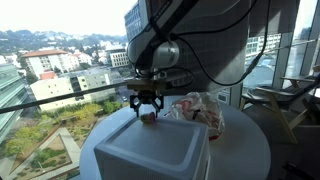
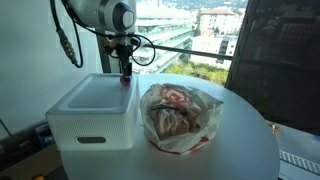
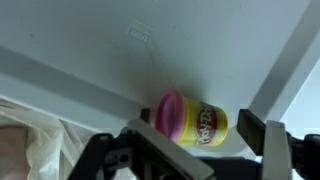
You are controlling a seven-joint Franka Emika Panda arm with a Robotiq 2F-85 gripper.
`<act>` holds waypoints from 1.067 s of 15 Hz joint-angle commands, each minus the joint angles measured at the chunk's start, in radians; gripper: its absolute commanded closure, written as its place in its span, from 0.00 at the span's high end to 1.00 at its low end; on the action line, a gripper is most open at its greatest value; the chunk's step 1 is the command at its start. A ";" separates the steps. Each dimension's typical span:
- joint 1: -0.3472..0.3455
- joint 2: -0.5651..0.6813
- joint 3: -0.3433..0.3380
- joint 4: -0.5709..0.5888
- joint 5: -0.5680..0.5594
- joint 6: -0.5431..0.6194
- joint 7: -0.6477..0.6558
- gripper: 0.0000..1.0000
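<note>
A small yellow tub [image 3: 205, 124] with a pink lid lies on its side between the jaws, lid near one jaw.

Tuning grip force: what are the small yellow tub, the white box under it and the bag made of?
Yellow tub: likely smooth plastic, pink lid, printed label. White box: looks like matte moulded plastic, rounded edges, handle slot. Bag: thin clear film, crinkled, glossy glints.

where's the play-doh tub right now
In the wrist view the Play-Doh tub lies on its side between the fingers of the open gripper, on the white box near its edge, with the plastic bag close by.
</note>
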 commanded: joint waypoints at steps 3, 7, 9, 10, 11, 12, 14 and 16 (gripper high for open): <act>0.012 0.019 -0.015 0.045 0.002 -0.049 -0.014 0.43; 0.014 -0.043 -0.025 0.003 -0.012 -0.067 -0.002 0.33; 0.022 -0.115 -0.049 -0.045 -0.045 -0.108 0.037 0.33; 0.025 -0.146 -0.063 -0.063 -0.072 -0.129 0.064 0.33; 0.025 -0.180 -0.076 -0.083 -0.097 -0.166 0.096 0.33; 0.025 -0.215 -0.093 -0.110 -0.137 -0.191 0.143 0.33; 0.000 -0.259 -0.100 -0.149 -0.162 -0.248 0.186 0.33; -0.029 -0.283 -0.110 -0.195 -0.161 -0.263 0.221 0.33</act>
